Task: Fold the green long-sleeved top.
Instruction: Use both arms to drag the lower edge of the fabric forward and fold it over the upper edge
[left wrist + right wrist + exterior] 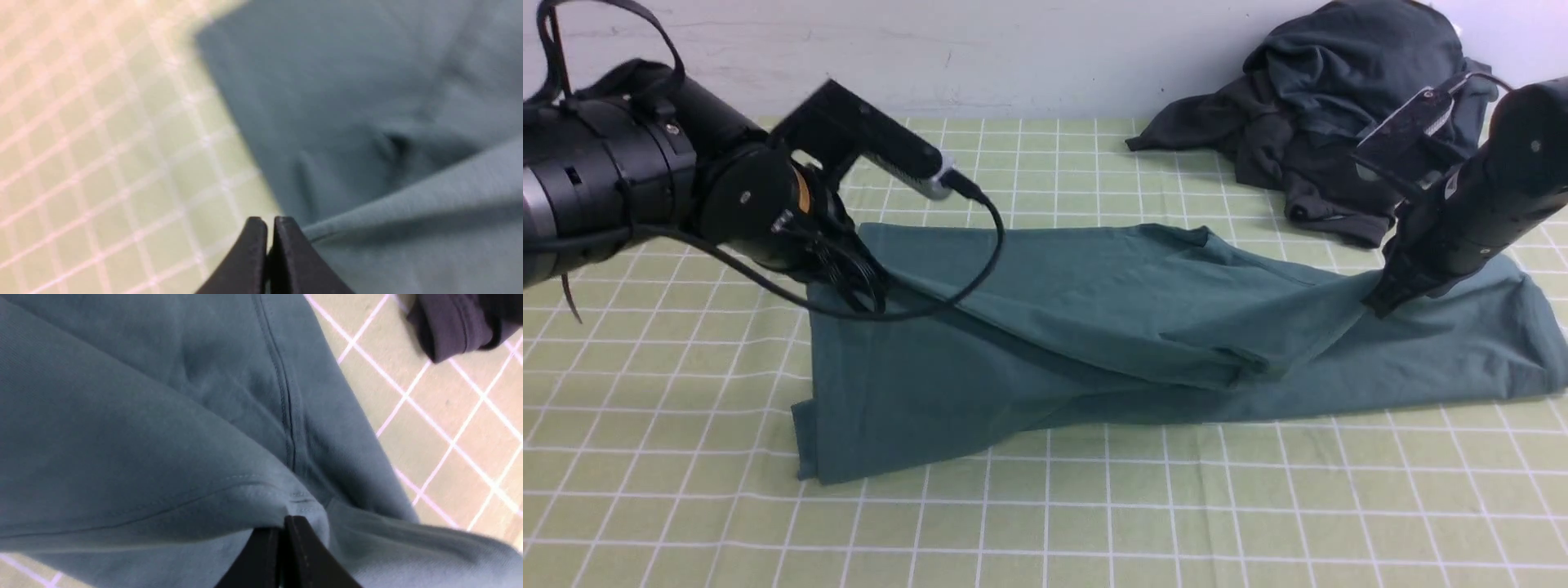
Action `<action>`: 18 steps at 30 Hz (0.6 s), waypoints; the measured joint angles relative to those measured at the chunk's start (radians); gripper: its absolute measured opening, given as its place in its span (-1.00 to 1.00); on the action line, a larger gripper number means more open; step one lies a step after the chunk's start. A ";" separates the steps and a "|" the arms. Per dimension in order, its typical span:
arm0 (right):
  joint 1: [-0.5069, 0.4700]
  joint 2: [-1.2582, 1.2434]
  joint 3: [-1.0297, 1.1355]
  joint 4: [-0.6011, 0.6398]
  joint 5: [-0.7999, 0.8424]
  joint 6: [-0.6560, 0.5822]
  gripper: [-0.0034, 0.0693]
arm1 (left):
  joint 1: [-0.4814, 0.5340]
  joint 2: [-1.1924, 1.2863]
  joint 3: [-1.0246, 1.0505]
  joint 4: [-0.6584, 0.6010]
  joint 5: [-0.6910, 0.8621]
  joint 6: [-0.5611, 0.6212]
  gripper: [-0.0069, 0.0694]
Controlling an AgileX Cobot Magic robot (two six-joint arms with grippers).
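Tablecloth green, white-gridded, under green top; pale wall behind.

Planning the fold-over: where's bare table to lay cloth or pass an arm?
Free: checked tablecloth in front of the green top, and the strip left of it. Crowded: far right corner, heaped with dark garments.

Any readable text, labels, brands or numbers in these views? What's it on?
None readable.
The orange patch on the left arm's wrist: too blurred to tell if it carries text.
The green long-sleeved top: no print or label showing.
The dark clothes behind: none.
The tablecloth: grid lines only.
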 joint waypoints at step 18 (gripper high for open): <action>0.000 0.225 -0.171 0.000 -0.109 -0.083 -0.92 | 0.123 0.497 -0.583 -0.054 0.220 -0.013 -0.82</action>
